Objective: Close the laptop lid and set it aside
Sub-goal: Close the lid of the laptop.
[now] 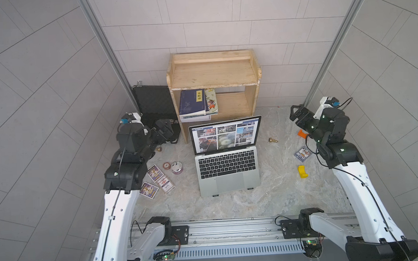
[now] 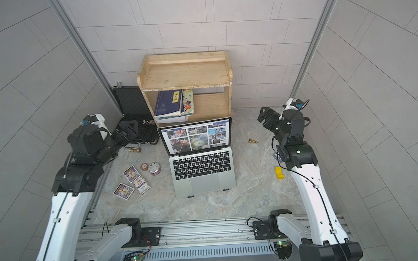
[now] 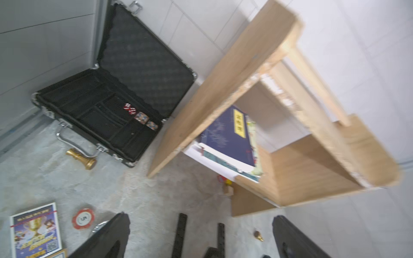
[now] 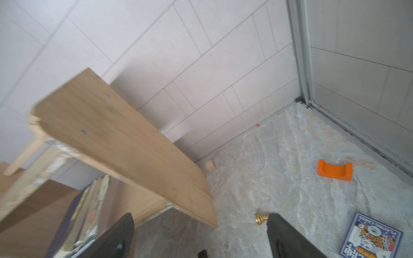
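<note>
The silver laptop sits mid-table, tilted up at the back, keys and trackpad facing me. The laptop lid stands open and upright, its screen lit with photo tiles. My left gripper hovers open, left of the lid, over the briefcase's front edge. To the right of the lid and well apart from it, my right gripper is raised and open too. Neither holds anything. The laptop is outside both wrist views.
A wooden shelf with books stands right behind the lid. An open black briefcase lies back left. Cards, a poker chip, a gold piece, an orange block, a yellow block and a card deck lie scattered.
</note>
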`<act>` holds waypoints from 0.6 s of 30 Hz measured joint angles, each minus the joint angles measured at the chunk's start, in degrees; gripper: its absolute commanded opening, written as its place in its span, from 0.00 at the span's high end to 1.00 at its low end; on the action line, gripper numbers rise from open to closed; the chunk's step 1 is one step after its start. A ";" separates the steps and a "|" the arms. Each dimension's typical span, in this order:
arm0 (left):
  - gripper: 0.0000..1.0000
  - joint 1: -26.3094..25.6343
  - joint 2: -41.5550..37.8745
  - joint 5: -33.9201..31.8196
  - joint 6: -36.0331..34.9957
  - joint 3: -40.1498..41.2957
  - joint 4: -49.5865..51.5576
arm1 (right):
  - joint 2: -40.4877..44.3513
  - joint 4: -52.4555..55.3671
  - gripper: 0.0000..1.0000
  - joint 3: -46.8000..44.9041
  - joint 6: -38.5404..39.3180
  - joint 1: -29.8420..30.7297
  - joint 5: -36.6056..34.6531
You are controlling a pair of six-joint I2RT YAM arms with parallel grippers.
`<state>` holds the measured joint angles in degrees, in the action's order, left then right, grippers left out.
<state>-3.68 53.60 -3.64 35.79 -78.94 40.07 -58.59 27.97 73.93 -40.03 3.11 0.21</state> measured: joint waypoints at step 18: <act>0.00 -1.07 12.72 17.59 8.35 -10.69 10.86 | -15.02 21.59 0.00 24.57 6.16 14.32 11.96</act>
<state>-4.75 66.32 13.96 44.14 -89.62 50.94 -73.60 49.56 98.50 -33.87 17.43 12.16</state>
